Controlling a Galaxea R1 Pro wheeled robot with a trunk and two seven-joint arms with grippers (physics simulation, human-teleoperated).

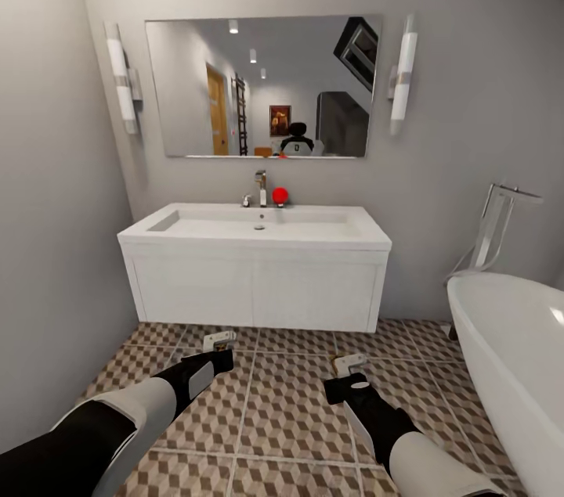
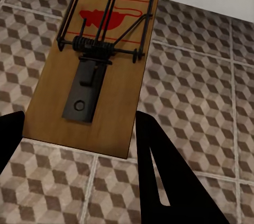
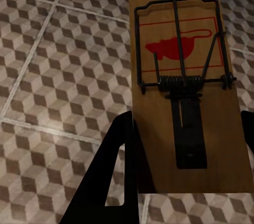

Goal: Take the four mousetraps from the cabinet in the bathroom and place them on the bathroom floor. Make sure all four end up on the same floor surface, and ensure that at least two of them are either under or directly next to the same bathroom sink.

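Our left gripper was clamped on one mousetrap, and our right gripper pinched a second mousetrap. Both hung over the bathroom floor, just in front of the white sink. We judged the task partway done: neither trap was yet set down, and two more remained to fetch.

Home bathroom: white vanity sink, wall mirror, bathtub, cube-patterned tiled floor.
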